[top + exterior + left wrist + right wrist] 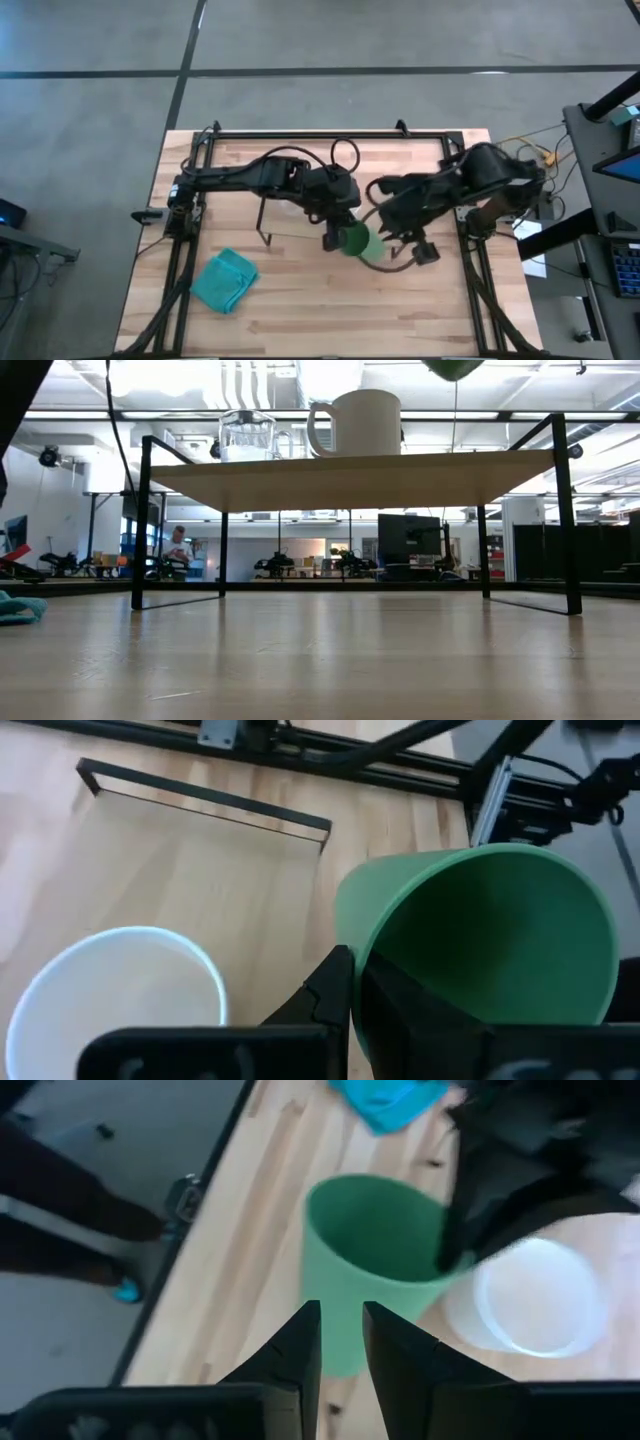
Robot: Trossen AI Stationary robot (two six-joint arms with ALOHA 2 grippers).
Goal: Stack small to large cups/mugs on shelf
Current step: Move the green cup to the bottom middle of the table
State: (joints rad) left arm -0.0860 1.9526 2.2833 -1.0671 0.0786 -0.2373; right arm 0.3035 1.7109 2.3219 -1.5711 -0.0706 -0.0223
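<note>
The desk (300,310) carries the shelf (350,478), a light-wood board on black wire legs that stands under both arms in the high view.

On the shelf, the white mug (358,422) and the clear glass cup (246,435) stand upright side by side, a small gap between them, with the mug's handle toward the glass.

The green cup (358,240) is off the shelf surface and held in the air. In the low view only its base shows at the upper edge, above and to the side of the mug away from the glass.

The left gripper (350,995) is closed on the green cup's rim wall, one finger inside and one outside. The cup's long axis is tilted, not vertical, and its open mouth faces the left wrist camera. The white mug's mouth (115,990) lies just beside the held cup and lower.

The right gripper (340,1342) hangs near the green cup, its fingers slightly parted and holding nothing.

Judgement: the left arm controls the coming move. That move turns on the cup's sideways offset from the mug and on correcting its tilt.
</note>
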